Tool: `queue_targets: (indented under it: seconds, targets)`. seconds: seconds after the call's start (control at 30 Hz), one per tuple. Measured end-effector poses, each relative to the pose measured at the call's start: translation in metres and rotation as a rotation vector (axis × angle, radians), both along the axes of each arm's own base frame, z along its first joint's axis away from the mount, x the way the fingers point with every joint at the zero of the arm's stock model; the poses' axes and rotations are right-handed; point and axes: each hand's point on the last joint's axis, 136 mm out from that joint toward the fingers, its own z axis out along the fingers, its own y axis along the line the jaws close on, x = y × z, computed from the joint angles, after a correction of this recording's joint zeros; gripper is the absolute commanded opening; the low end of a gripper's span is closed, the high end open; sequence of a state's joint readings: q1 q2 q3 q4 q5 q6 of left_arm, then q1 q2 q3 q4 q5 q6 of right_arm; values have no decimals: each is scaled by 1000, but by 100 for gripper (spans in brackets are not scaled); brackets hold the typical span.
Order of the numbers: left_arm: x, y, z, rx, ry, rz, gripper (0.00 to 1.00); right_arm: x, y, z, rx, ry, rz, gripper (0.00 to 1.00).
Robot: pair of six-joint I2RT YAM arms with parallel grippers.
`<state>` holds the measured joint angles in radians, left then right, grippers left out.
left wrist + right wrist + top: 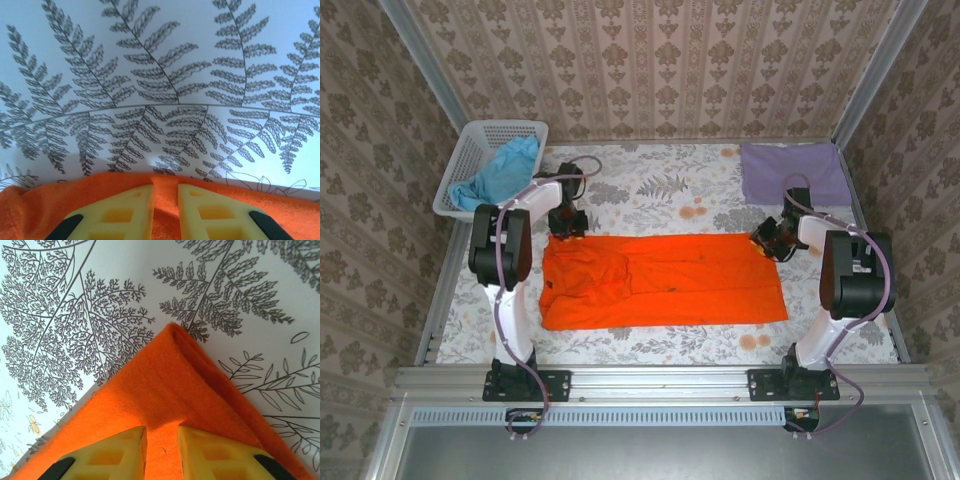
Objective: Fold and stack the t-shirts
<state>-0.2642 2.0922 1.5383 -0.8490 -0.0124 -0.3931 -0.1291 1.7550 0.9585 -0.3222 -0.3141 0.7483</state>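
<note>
The orange t-shirt [660,280], spread flat, lies with its far corners under the left gripper [566,222] and right gripper [772,240].

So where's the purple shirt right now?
In the overhead view the lavender t-shirt lies flat in the far right corner of the table, just beyond the right end effector and the orange t-shirt, opposite the white basket at far left.

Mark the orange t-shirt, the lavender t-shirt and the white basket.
orange t-shirt [665,280], top external view, middle of the spread fabric.
lavender t-shirt [792,172], top external view, centre of the folded cloth.
white basket [480,145], top external view, bare lattice wall.
</note>
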Motion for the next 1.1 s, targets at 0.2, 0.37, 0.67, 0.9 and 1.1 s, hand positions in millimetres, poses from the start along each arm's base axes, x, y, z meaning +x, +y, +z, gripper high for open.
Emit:
queue_targets:
  seconds: [0.2,0.37,0.67,0.9,1.1]
  targets:
    - [30,-5,1,28,-15,4,21,-4,-11,-1,26,23,-53,27]
    - [70,-24,3,17,-69,1,28,-17,-30,1,48,34,-137,29]
    - [135,-50,39,-35,-213,6,64,-29,-38,24,37,27,-179,47]
    - [127,-63,99,-128,-293,34,43,-27,-32,81,-34,-149,-137,44]
    - [71,-74,85,-151,-192,70,39,-40,52,92,-48,-178,165,40]
